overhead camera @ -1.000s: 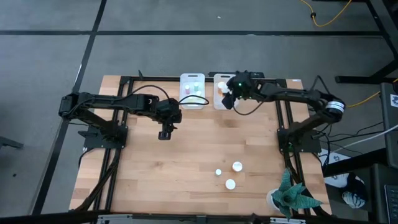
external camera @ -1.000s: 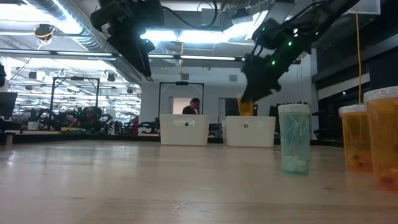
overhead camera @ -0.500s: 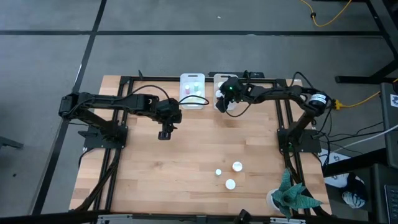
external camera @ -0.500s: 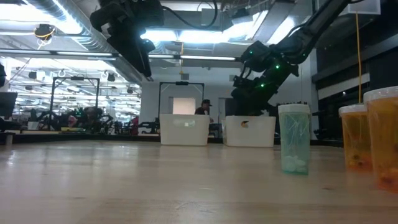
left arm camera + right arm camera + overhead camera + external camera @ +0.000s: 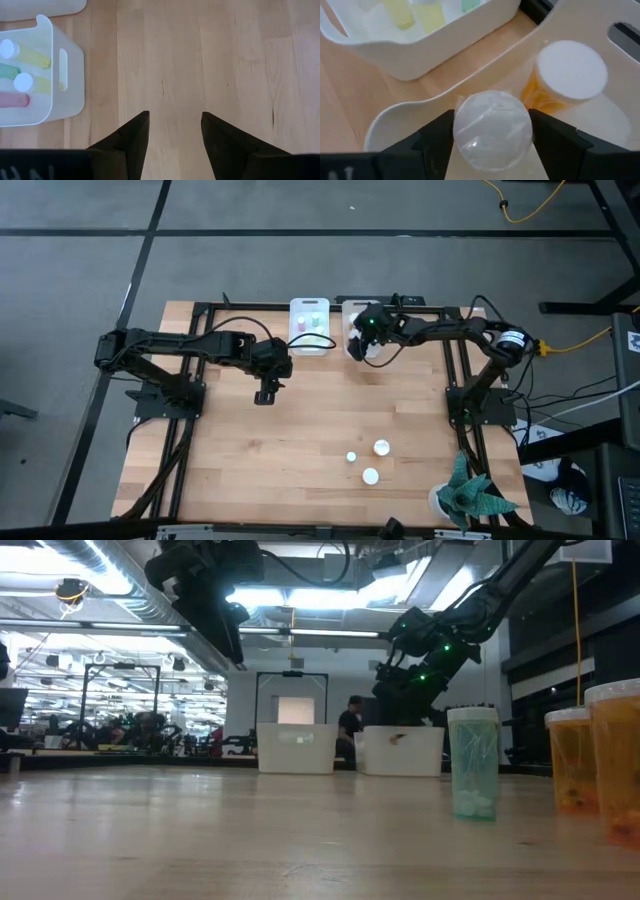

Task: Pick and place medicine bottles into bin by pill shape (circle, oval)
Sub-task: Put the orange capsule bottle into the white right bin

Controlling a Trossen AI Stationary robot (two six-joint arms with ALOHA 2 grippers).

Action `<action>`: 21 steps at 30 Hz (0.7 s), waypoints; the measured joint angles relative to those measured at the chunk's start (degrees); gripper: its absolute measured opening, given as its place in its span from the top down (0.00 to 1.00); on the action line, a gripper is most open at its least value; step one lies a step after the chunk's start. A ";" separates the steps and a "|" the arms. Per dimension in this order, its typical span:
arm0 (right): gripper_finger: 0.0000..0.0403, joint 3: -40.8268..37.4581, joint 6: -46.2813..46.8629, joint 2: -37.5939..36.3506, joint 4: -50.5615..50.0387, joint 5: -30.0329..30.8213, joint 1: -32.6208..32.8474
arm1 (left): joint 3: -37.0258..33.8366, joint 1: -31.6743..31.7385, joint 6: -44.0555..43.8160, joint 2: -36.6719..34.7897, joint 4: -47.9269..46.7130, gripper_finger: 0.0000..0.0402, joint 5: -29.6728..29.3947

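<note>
The sorting is well along. The left bin point(image 5: 309, 326) holds several pastel bottles and the right bin point(image 5: 620, 120) already has one orange bottle point(image 5: 565, 80). The right gripper point(image 5: 490, 131) hangs over that bin, jaws opened around a white-capped bottle point(image 5: 492, 127). Three bottles point(image 5: 368, 462) wait on the tabletop point(image 5: 300, 440); the left gripper point(image 5: 170, 131) hovers, jaws spread and empty.
</note>
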 joint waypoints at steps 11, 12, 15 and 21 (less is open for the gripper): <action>0.37 -0.02 -0.33 -5.53 -2.92 -0.37 0.02 | 0.00 0.01 -0.01 -0.01 0.00 0.57 0.00; 0.37 -0.02 -0.33 -6.23 -2.95 -0.37 0.02 | 0.00 -0.01 -0.01 -0.01 -0.02 0.57 0.00; 0.37 -0.02 0.00 -8.90 -3.50 -0.39 0.02 | 0.00 0.01 -0.04 0.01 -0.01 0.57 0.00; 0.37 0.00 2.05 -16.12 -6.65 -0.52 0.15 | 0.00 0.01 -0.04 0.00 0.00 0.57 0.00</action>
